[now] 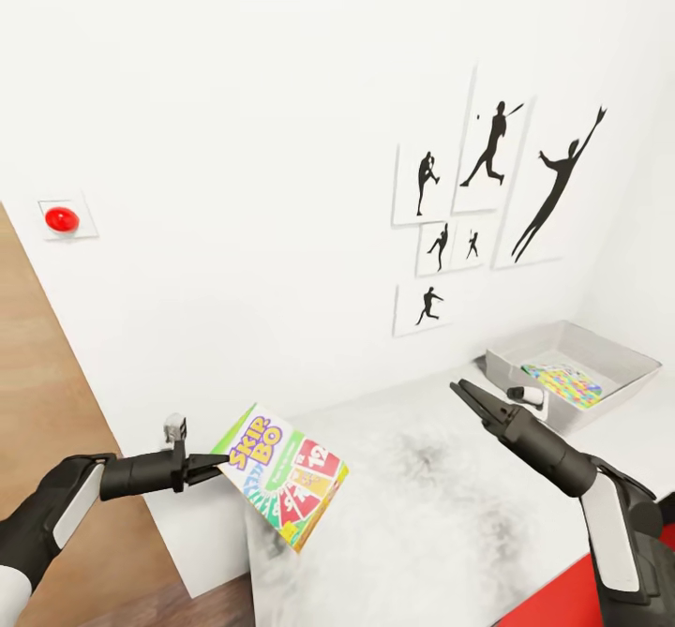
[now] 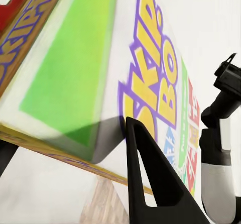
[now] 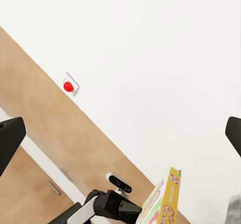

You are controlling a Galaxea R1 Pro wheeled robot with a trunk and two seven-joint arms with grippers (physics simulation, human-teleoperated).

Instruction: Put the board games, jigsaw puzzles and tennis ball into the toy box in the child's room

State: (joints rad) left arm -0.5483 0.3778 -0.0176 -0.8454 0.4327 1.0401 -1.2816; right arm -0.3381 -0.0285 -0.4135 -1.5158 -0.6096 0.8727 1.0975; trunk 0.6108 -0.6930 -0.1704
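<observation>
While the left gripper [image 1: 208, 465] pinches the Skip-Bo game box [image 1: 286, 487] tight by its edge over the table's [image 1: 422, 515] near end, the toy box [image 1: 574, 371] sits far off to the right, closer to the right gripper [image 1: 466, 395], which is open w/ nothing in it.

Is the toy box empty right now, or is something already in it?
Not empty. In the head view the toy box holds a jigsaw puzzle lying flat on its floor; nothing else in it is discernible.
</observation>
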